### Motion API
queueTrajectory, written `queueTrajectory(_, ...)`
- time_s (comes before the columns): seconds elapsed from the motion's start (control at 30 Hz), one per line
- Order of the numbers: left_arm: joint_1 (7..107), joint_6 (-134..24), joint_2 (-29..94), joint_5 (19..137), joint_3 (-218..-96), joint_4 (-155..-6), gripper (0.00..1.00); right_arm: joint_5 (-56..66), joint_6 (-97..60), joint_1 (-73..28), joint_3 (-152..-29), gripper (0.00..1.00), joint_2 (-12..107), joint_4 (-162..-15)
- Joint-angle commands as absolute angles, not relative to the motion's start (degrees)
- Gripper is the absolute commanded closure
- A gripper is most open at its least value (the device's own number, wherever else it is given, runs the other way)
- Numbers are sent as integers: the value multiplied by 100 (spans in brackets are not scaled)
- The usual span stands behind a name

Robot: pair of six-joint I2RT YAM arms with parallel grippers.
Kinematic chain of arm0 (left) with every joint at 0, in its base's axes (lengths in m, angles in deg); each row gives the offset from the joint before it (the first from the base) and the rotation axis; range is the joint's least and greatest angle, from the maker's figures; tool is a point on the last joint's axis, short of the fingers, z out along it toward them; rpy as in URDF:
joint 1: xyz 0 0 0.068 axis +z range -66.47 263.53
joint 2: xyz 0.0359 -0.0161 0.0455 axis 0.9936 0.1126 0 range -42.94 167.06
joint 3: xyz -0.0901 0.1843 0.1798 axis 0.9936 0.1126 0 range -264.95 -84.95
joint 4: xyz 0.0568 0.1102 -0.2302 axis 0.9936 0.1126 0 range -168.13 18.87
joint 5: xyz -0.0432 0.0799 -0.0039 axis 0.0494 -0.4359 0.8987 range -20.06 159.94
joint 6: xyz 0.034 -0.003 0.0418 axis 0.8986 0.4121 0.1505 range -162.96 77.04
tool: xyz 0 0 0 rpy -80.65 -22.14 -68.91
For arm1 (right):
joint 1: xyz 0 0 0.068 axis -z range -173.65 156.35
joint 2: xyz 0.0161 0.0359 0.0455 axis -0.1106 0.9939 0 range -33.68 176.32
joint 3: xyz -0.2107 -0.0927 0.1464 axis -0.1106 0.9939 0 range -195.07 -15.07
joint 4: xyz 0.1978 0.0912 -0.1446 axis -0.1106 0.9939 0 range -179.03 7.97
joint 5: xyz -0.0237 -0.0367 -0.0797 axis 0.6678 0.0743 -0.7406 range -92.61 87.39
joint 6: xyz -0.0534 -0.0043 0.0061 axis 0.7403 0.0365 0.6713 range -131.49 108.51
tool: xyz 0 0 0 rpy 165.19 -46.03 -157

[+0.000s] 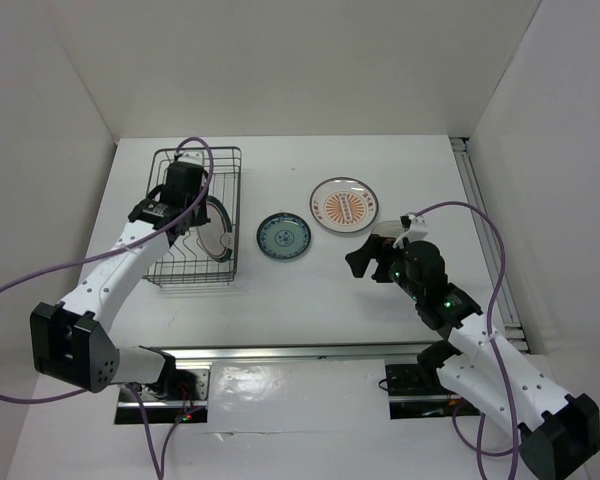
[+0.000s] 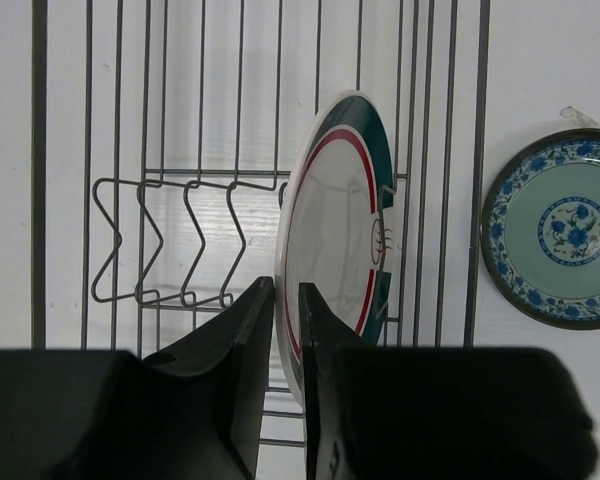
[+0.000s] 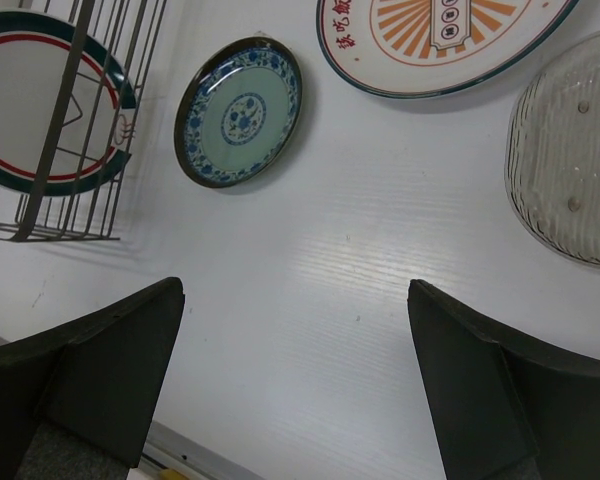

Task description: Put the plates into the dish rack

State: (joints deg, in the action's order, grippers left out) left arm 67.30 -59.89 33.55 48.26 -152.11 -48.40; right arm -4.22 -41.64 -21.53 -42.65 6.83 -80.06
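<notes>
The dish rack (image 1: 195,152) stands at the back left, also in the left wrist view (image 2: 120,120). The white plate with teal and red rim rings (image 1: 218,228) stands on edge inside it, near its right wall. My left gripper (image 1: 187,222) is shut on that plate's rim (image 2: 335,215), one finger on each face (image 2: 286,287). The teal-blue patterned plate (image 1: 283,237) lies flat just right of the rack (image 2: 560,230). The orange sunburst plate (image 1: 345,204) lies flat further right. My right gripper (image 1: 380,248) is open and empty above bare table (image 3: 295,285).
A clear ribbed glass dish (image 3: 570,150) lies right of the orange plate (image 3: 440,40). Upright divider prongs (image 2: 170,240) stand left of the held plate. White walls close the table on three sides. A metal rail (image 1: 300,352) runs along the near edge.
</notes>
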Motion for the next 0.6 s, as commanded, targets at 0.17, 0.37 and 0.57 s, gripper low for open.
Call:
queueTrajectory(0.17, 6824, -6141, 2897, 5174, -15157, -5168, 66, -578, -4207, -2187, -4153, 0, 859, -8480)
queueTrajectory(0.37, 6824, -6281, 2133, 5122, -14903, -5492, 0, -586, -4383, -2187, -4231, 0, 1622, -9060)
queueTrajectory(0.57, 6929, -6695, 1780, 5375, -14788, -5634, 0, -414, -4304, -1382, -4689, 0, 2501, -9472)
